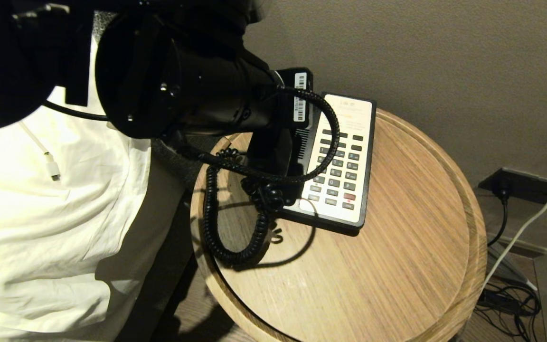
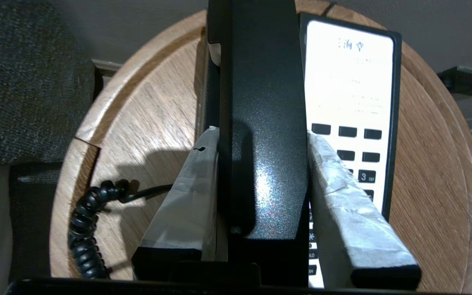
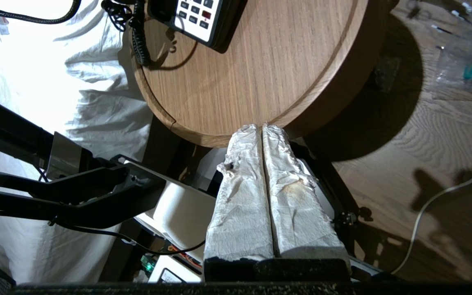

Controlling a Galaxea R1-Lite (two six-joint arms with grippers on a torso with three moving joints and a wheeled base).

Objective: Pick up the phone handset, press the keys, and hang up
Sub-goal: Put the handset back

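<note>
The glossy black phone handset [image 2: 260,123] runs lengthwise along the left side of the phone base [image 1: 349,118], over its cradle. I cannot tell whether it rests there or hangs just above. My left gripper [image 2: 262,134] is shut on it, one white-wrapped finger [image 2: 187,196] on each flank. In the head view my left arm [image 1: 183,80] hides most of the handset. The dark keys [image 1: 342,171], one of them red [image 1: 349,196], lie uncovered on the white faceplate. The coiled cord [image 1: 212,209] loops on the table. My right gripper [image 3: 262,127] is shut, empty, by the table's near edge.
The phone stands on a round wooden table [image 1: 397,266] with a raised rim, against a wall. A bed with white sheets [image 1: 41,213] and a white cable [image 1: 51,168] lies to the left. A wall socket [image 1: 515,183] and loose cables [image 1: 511,299] are on the right.
</note>
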